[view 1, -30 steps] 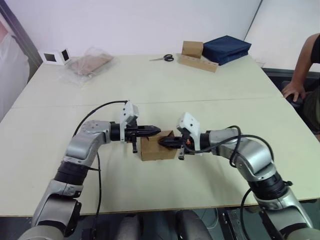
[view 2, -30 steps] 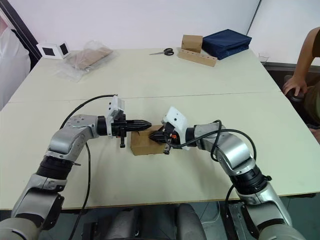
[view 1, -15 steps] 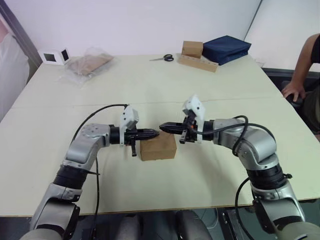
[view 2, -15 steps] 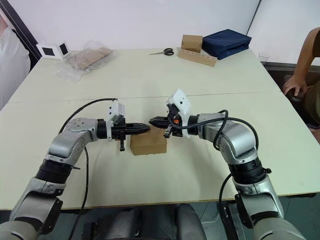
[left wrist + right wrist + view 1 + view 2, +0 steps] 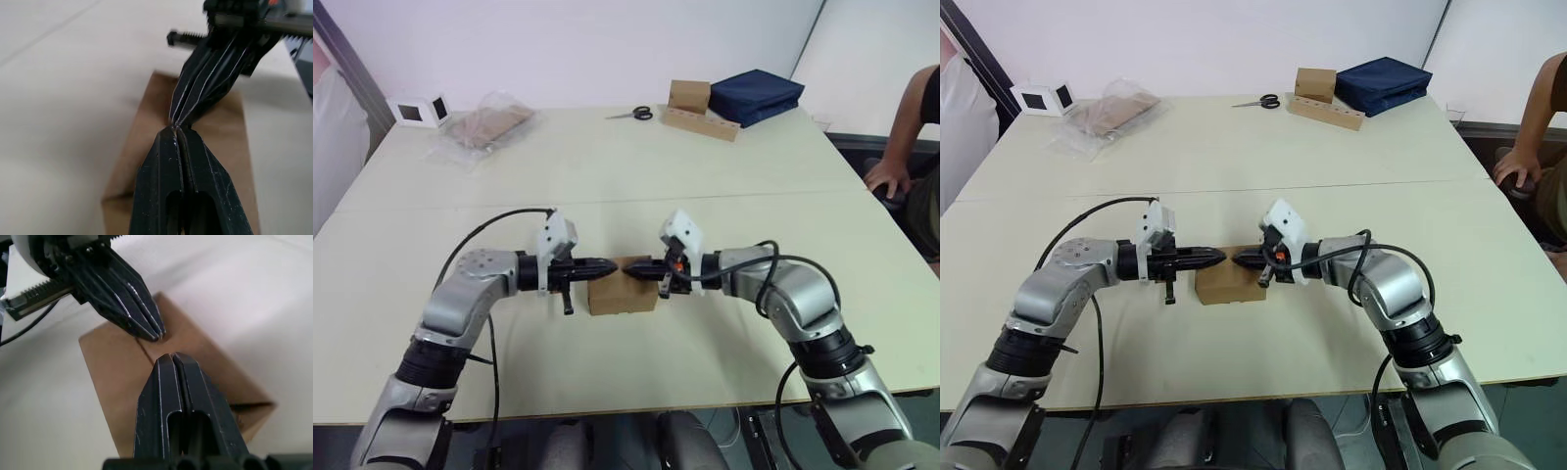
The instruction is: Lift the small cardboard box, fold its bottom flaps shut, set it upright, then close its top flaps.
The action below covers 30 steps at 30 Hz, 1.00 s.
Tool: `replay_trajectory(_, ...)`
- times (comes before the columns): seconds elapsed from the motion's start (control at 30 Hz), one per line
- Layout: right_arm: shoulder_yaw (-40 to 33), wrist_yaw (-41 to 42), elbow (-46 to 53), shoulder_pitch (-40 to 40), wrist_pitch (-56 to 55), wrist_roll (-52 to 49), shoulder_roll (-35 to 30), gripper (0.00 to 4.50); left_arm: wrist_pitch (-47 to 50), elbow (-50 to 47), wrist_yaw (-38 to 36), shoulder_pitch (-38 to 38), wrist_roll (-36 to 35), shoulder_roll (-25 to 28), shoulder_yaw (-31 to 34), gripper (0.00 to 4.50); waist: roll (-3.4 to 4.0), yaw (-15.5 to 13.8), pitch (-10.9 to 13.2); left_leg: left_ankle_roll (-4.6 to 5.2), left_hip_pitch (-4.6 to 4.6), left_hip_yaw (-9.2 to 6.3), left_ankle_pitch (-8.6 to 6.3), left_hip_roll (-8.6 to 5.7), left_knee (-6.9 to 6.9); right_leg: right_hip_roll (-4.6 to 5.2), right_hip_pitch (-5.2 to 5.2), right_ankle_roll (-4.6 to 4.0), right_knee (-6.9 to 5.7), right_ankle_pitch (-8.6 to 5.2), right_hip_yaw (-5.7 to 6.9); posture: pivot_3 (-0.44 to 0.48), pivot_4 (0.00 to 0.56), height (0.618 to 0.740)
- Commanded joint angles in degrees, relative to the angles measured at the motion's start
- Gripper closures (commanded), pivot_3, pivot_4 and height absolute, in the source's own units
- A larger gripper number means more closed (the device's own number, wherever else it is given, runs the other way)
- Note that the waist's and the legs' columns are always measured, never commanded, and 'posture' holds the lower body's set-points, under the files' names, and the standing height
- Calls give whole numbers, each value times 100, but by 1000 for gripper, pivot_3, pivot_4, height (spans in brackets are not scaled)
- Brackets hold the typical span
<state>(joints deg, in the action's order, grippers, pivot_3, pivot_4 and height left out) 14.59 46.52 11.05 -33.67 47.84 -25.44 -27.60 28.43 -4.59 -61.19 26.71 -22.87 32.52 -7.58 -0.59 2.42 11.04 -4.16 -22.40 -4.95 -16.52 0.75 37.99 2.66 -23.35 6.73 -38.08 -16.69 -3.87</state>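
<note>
The small cardboard box stands upright on the table between my arms. Its top flaps lie flat and closed, with a thin seam across them. My left gripper is shut and points in from the left, its tip over the middle of the box's top. Shut too, my right gripper comes in from the right. The two tips almost meet above the seam, as the left wrist view shows at my left gripper. My right gripper hovers just over the top; I cannot tell if either touches it.
At the far left lie a clear plastic bag and a small white box. Far back are scissors, a tan box with a dotted strip and a navy bag. A person's arm is at the right edge.
My right gripper rose off the box top half a second ago and has come back down to it. The left gripper's tip has drawn back slightly to the left. The box stays put.
</note>
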Motion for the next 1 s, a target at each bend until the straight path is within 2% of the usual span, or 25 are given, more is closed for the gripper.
replay_trajectory(0.03, 267, 78, -82, 49, -166, 292, -106, 4500, -133, 55, 89, -37, 302, 45, -185, 4480, 1, 0, -1, 0, 1, 1, 0, 0, 0, 0, 1, 0, 0, 0, 0, 0, 150, 740)
replay_trajectory(0.2, 145, 122, -23, 5, -164, 289, -103, 4500, -105, 7, 116, -38, 279, 18, -151, 4480, 2, 4, -2, 0, 3, 1, 0, 0, 0, 0, 2, 0, 0, 0, 0, 0, 150, 740)
replay_trajectory(0.37, -651, 69, 745, -163, 381, -393, -182, 4500, 517, -591, 355, 91, -684, -80, 662, 4480, 1, -4, 1, 0, -2, -1, 0, 0, 1, 1, 0, 0, 0, 0, 0, 0, 150, 740)
replay_trajectory(0.47, -1067, 22, 1184, -209, 770, -802, -312, 4500, 823, -949, 576, 90, -986, 18, 1012, 4480, 1, 0, 2, 0, -2, -2, 0, 1, 0, 1, -2, 0, 1, 0, 0, 0, 150, 740)
replay_trajectory(0.6, -1618, 177, 1837, -11, 1168, -1283, -988, 4500, 1371, -1665, 708, -240, -1384, 585, 1532, 4480, 0, 4, 5, 1, -4, -3, 0, 2, -2, 1, -3, 0, 2, 0, 0, 0, 150, 740)
replay_trajectory(0.73, -1916, 367, 2109, 160, 1292, -1444, -1755, 4500, 1634, -2183, 338, -953, -1726, 1349, 1994, 4480, 1, 12, 5, 3, -1, 1, -2, 2, -5, 0, -2, 0, 4, -1, -2, 0, 150, 740)
replay_trajectory(0.9, -2293, 694, 2253, 514, 1275, -1649, -2581, 4500, 1776, -2405, 156, -1597, -2050, 1980, 2733, 4480, -2, -34, 10, 3, -2, 3, -2, 4, -6, 1, -1, -2, 7, -2, -1, 0, 150, 740)
replay_trajectory(1.0, -2713, 1150, 2332, 1017, 1176, -1740, -3237, 4500, 1893, -2501, 116, -1939, -2223, 2273, 3337, 4480, -2, -46, 11, 4, -1, 7, -2, 4, -5, 2, 2, -2, 12, -2, -1, 0, 150, 740)
